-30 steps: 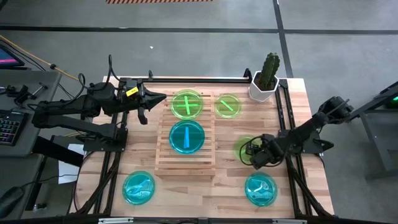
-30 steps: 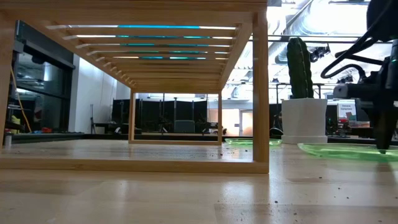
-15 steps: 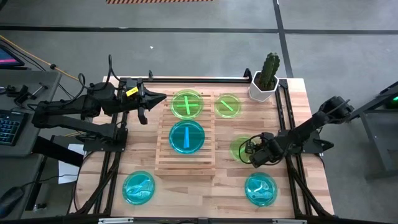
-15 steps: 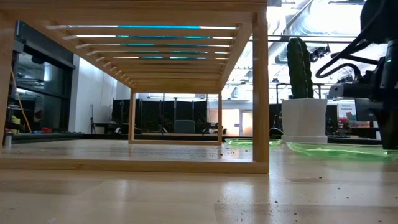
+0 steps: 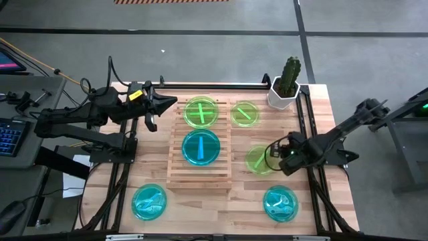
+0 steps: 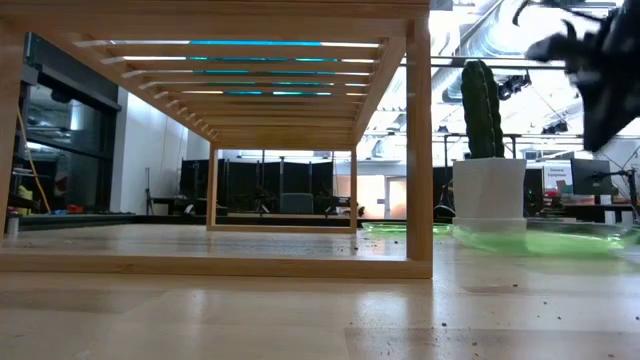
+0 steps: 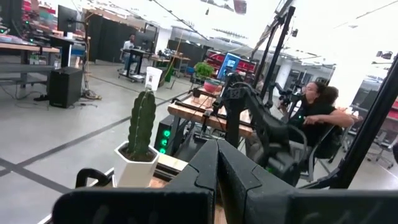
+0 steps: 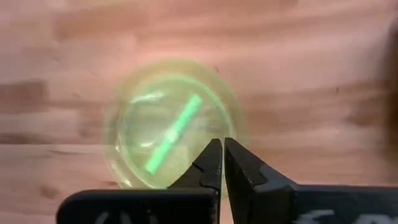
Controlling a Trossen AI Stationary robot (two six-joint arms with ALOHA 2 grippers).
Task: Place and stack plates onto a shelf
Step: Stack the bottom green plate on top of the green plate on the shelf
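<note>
right gripper [image 8: 219, 163], fingers pressed together, hangs over a green plate [image 8: 171, 130]; left gripper [image 7: 217, 165] also shut, but held high and pointing sideways; no writing readable.

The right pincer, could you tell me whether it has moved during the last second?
Yes. In the low view the right pincer has risen higher above the table, judged against the fixed shelf.

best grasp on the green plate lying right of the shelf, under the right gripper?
Take the green plate by its thin raised rim, on the side facing the right gripper, coming from above with one finger inside the rim and one outside. It lies flat on the table, so only the rim offers a pinch.
</note>
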